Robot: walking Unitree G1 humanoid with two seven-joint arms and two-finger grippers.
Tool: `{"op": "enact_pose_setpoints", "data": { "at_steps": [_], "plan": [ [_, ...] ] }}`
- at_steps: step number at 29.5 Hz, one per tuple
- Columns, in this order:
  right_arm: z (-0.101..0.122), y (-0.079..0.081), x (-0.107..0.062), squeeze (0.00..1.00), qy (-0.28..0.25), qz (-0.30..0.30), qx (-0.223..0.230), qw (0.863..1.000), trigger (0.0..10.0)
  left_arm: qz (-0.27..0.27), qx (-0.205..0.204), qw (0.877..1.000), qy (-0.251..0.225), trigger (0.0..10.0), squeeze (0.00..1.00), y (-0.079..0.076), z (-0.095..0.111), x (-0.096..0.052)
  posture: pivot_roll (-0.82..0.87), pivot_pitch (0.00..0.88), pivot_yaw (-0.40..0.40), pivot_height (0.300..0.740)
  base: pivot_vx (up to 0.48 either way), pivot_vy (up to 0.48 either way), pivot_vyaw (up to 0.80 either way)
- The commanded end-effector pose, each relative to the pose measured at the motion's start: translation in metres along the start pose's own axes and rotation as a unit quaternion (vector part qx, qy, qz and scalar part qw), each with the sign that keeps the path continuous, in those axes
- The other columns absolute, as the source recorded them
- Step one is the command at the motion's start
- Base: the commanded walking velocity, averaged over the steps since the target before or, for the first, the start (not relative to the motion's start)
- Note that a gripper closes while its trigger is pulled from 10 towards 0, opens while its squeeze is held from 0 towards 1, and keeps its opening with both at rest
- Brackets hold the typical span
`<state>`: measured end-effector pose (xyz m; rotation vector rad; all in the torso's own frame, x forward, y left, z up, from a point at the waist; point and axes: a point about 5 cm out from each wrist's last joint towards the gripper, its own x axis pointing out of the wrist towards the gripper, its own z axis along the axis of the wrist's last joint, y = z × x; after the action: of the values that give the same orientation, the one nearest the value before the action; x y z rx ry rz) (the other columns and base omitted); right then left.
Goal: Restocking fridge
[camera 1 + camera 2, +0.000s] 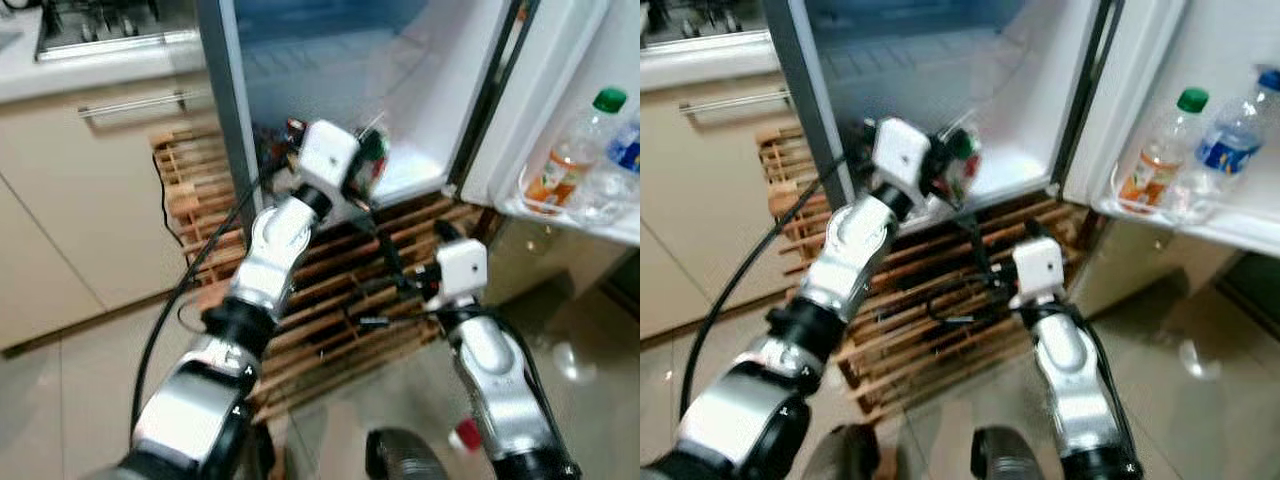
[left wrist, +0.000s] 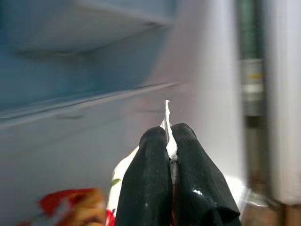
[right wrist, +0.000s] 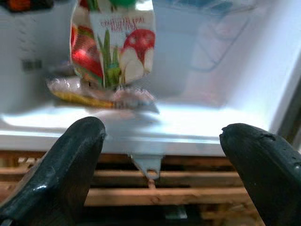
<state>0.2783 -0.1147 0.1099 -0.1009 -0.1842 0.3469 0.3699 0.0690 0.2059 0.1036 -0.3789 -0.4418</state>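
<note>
The fridge [image 1: 330, 60] stands open, its lower compartment lit blue-white. My left gripper [image 1: 362, 170] reaches into it and is shut on the top edge of a snack packet [image 1: 960, 165] printed in red, green and white. The left wrist view shows the fingers [image 2: 150, 179] pinching the packet's white seam [image 2: 167, 117]. From the right wrist view the packet [image 3: 113, 42] hangs just above the compartment floor [image 3: 197, 125], over a flat clear-wrapped item [image 3: 94, 92]. My right gripper [image 1: 385, 290] is lower, in front of the fridge's base, open and holding nothing [image 3: 162, 146].
The fridge door [image 1: 580, 60] swings out to the right; its rack holds an orange drink bottle [image 1: 575, 155] and a blue-labelled bottle [image 1: 622, 155]. A wooden slatted pallet [image 1: 330, 310] lies under the fridge. Beige kitchen cabinets [image 1: 90, 200] stand at the left.
</note>
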Motion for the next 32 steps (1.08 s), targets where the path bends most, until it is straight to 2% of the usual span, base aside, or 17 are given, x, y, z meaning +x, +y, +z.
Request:
{"op": "enact_pose_setpoints", "data": {
  "at_steps": [1, 3, 10, 15, 19, 25, 27, 28, 29, 30, 31, 32],
  "plan": [
    [-0.001, -0.01, -0.003, 0.53, 0.006, -0.009, -0.01, 1.0, 10.0, -0.022, -0.009, 1.0, -0.012, 10.0, 0.0, -0.016, 0.007, 0.006, -0.18, 0.0, 0.03, 0.638, 0.405, -0.255, 0.0],
    [-0.003, -0.008, -0.004, 0.54, 0.009, -0.007, -0.01, 1.0, 10.0, -0.023, -0.032, 0.999, -0.014, 10.0, 0.0, -0.021, 0.008, 0.007, -0.18, 0.0, 0.032, 0.638, 0.202, -0.127, 0.0],
    [-0.003, -0.007, -0.005, 0.54, 0.012, -0.005, -0.008, 1.0, 10.0, -0.002, -0.028, 1.0, -0.006, 10.0, 0.0, -0.017, 0.006, 0.009, -0.19, 0.0, 0.03, 0.638, 0.0, 0.0, 0.0],
    [0.001, -0.004, -0.009, 0.54, 0.01, 0.014, -0.013, 1.0, 10.0, 0.006, 0.089, 0.996, 0.027, 10.0, 0.0, -0.005, -0.003, 0.015, -0.21, 0.0, 0.029, 0.638, 0.0, 0.0, 0.0],
    [0.007, -0.003, -0.013, 0.54, 0.006, 0.02, -0.013, 1.0, 10.0, 0.018, 0.103, 0.994, 0.039, 10.0, 0.0, 0.006, -0.005, 0.016, -0.23, 0.0, 0.026, 0.638, 0.0, 0.0, 0.0],
    [0.022, 0.007, -0.028, 0.54, -0.007, 0.036, -0.004, 0.999, 10.0, 0.027, 0.067, 0.996, 0.054, 10.0, 0.0, 0.006, -0.012, 0.018, -0.26, 0.0, 0.027, 0.638, 0.0, 0.0, 0.0],
    [0.028, 0.014, -0.045, 0.54, 0.001, 0.042, -0.007, 0.999, 10.0, 0.049, 0.011, 0.996, 0.075, 10.0, 0.0, 0.0, -0.017, 0.021, -0.31, 0.0, 0.043, 0.638, 0.0, 0.0, 0.0],
    [0.028, 0.014, -0.045, 0.54, 0.001, 0.042, -0.007, 0.999, 10.0, 0.049, 0.011, 0.996, 0.075, 10.0, 0.0, 0.0, -0.017, 0.021, -0.31, 0.0, 0.043, 0.638, 0.0, 0.0, 0.0],
    [0.03, 0.016, -0.054, 0.54, 0.011, 0.039, -0.007, 0.999, 10.0, 0.06, -0.035, 0.994, 0.084, 10.0, 0.0, -0.004, -0.019, 0.023, -0.33, 0.009, 0.052, 0.638, 0.0, 0.0, 0.0],
    [0.03, 0.017, -0.061, 0.54, 0.019, 0.034, -0.008, 0.999, 10.0, 0.065, -0.061, 0.992, 0.085, 10.0, 0.0, -0.008, -0.019, 0.025, -0.37, 0.038, 0.065, 0.638, 0.0, 0.0, 0.0],
    [0.03, 0.017, -0.061, 0.54, 0.019, 0.034, -0.008, 0.999, 10.0, 0.065, -0.061, 0.992, 0.085, 10.0, 0.0, -0.008, -0.019, 0.025, -0.37, 0.038, 0.065, 0.638, 0.0, 0.0, 0.0],
    [0.032, 0.018, -0.069, 0.54, 0.026, 0.028, -0.008, 0.999, 10.0, 0.067, -0.077, 0.991, 0.082, 10.0, 0.0, -0.013, -0.016, 0.029, -0.4, 0.06, 0.074, 0.638, 0.0, 0.0, 0.0]
  ]
}}
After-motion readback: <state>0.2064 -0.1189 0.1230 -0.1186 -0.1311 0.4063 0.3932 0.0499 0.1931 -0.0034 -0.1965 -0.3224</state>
